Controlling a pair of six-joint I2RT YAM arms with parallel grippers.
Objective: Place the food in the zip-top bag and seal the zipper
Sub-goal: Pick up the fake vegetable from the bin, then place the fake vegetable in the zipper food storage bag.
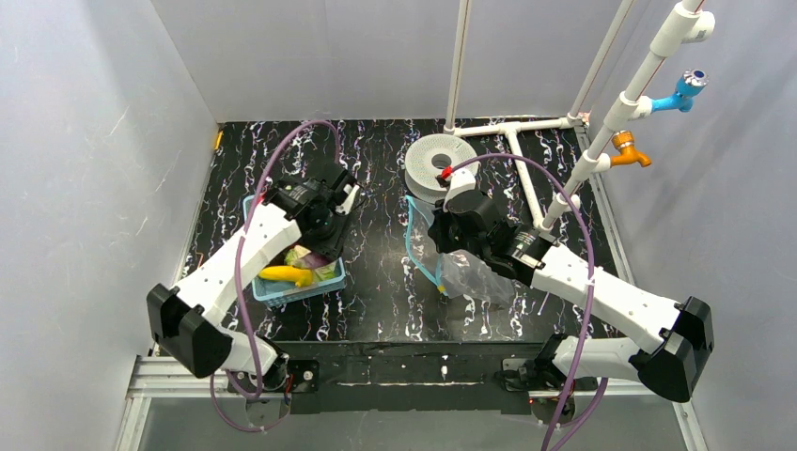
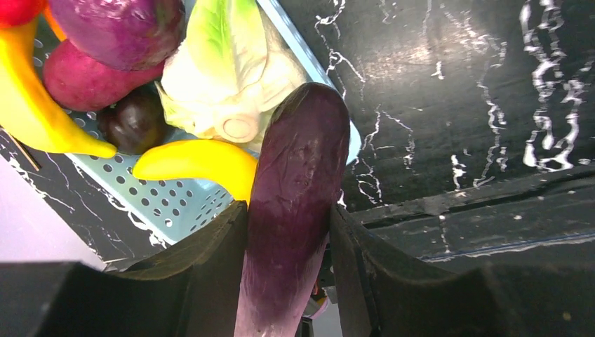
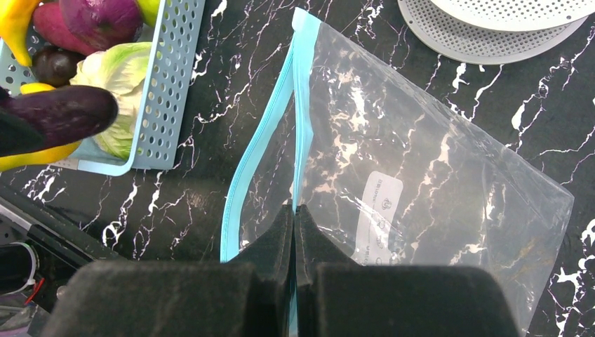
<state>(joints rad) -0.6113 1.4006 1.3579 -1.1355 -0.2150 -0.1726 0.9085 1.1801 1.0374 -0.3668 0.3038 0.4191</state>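
My left gripper (image 2: 288, 217) is shut on a purple eggplant (image 2: 302, 182), held just above the corner of the blue lattice basket (image 2: 161, 203). In the basket lie a yellow banana (image 2: 28, 105), a pale-green cabbage (image 2: 224, 77), another yellow piece (image 2: 196, 161) and dark red and purple pieces. The clear zip-top bag (image 3: 421, 175) is held up over the black marbled table to the right of the basket. Its mouth faces the basket and gapes. My right gripper (image 3: 295, 209) is shut on the upper lip of the light-blue zipper (image 3: 303, 105). The lower lip (image 3: 242, 182) curves away in the air.
A white perforated round dish (image 1: 437, 164) stands behind the bag. A white pipe frame (image 1: 522, 160) with blue and orange taps runs along the back right. The basket (image 1: 258, 291) sits left of centre, near the table's front edge.
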